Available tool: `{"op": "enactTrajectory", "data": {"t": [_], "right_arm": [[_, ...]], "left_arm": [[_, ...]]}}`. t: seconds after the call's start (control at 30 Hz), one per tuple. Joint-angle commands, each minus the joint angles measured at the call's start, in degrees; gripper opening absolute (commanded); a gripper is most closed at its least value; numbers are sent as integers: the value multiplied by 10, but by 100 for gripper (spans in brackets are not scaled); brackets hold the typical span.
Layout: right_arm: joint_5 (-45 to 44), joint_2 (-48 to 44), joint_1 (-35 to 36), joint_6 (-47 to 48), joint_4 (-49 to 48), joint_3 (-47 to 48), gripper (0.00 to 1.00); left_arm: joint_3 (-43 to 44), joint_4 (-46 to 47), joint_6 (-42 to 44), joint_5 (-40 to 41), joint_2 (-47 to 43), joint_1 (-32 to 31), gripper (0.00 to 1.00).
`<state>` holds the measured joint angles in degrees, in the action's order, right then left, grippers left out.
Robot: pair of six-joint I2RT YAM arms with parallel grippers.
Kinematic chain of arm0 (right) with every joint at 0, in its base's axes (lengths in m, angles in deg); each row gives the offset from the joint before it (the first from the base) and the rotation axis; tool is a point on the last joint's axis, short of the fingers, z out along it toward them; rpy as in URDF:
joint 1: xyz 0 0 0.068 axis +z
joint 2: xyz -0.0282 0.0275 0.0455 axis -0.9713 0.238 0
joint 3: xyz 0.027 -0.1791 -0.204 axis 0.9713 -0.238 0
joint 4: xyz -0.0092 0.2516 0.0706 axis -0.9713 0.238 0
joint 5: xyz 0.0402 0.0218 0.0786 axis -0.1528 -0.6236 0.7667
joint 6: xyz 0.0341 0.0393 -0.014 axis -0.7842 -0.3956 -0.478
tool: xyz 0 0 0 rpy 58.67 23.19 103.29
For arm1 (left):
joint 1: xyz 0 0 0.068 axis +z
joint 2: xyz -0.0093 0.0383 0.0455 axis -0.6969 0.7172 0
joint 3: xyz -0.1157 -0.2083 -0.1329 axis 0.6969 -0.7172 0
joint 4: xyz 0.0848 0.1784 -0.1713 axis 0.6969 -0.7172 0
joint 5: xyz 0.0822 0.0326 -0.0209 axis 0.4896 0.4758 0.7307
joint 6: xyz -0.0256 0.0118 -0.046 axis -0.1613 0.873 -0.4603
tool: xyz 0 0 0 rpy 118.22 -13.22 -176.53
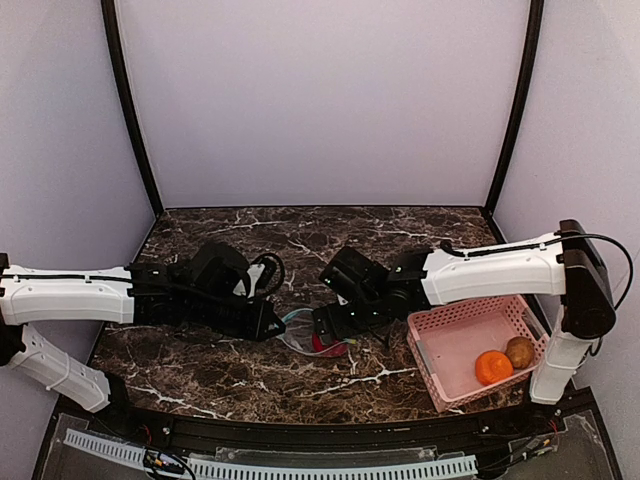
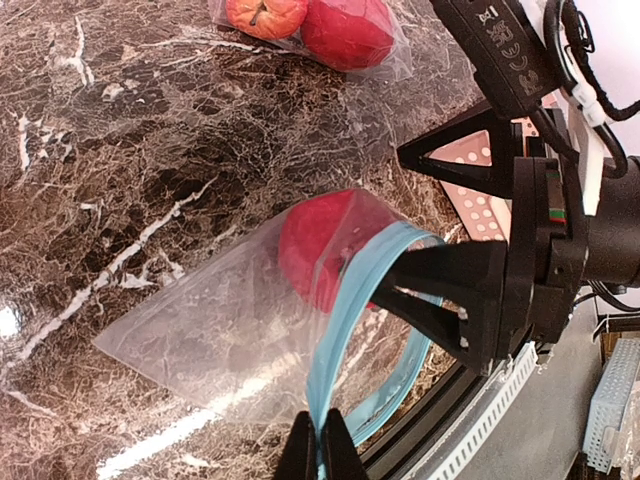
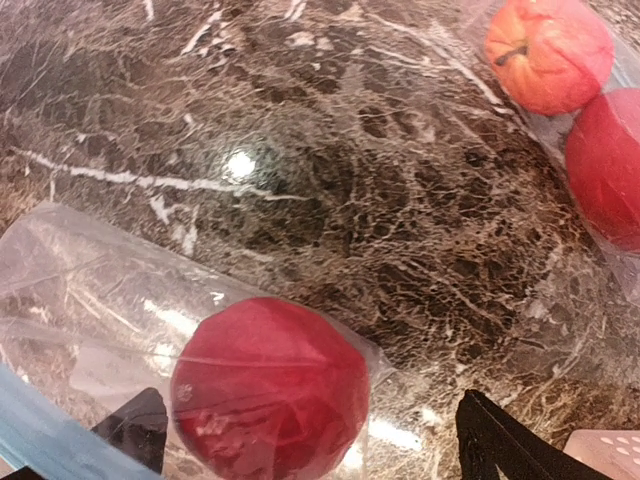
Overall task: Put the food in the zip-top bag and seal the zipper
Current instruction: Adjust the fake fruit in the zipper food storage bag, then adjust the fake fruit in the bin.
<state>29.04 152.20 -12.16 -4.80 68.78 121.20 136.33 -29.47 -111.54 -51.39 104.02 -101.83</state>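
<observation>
- The red fruit [image 2: 318,240] sits inside the zip-top bag [image 2: 200,330], just behind its mouth, where the blue zipper [image 2: 345,320] gapes in a loop.
- The bag lies flat on the dark marble table [image 2: 120,150], roughly between the two arms.
- The left end effector [image 2: 318,442] is pressed together, pinching the blue zipper at one corner of the bag's mouth.
- The right end effector [image 2: 392,218] is spread wide at the bag's mouth, one finger on either side of the red fruit. Whether its fingers touch the plastic cannot be told.
- Well apart from the zip-top bag, seen in the wrist views, a second clear bag [image 3: 620,265] holds an orange-red apple [image 3: 548,50] and another red piece [image 3: 612,165], touching each other.
- On the right arm's side of the zip-top bag stands a pink basket [image 1: 455,325]. It holds an orange fruit [image 1: 493,367] with a brown fruit [image 1: 519,351] just beside it.
</observation>
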Motion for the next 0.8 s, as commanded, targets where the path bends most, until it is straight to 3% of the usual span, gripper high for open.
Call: {"op": "enactTrajectory", "data": {"t": [0.0, 0.37, 0.77], "right_arm": [[71, -29, 5, 63, -6, 29, 99], [45, -191, -10, 9, 80, -29, 99], [-76, -335, -177, -147, 271, -202, 99]], "left_arm": [[1, 14, -7, -14, -12, 3, 1], [-20, 31, -18, -5, -13, 7, 1], [-40, 42, -22, -7, -18, 13, 1]]}}
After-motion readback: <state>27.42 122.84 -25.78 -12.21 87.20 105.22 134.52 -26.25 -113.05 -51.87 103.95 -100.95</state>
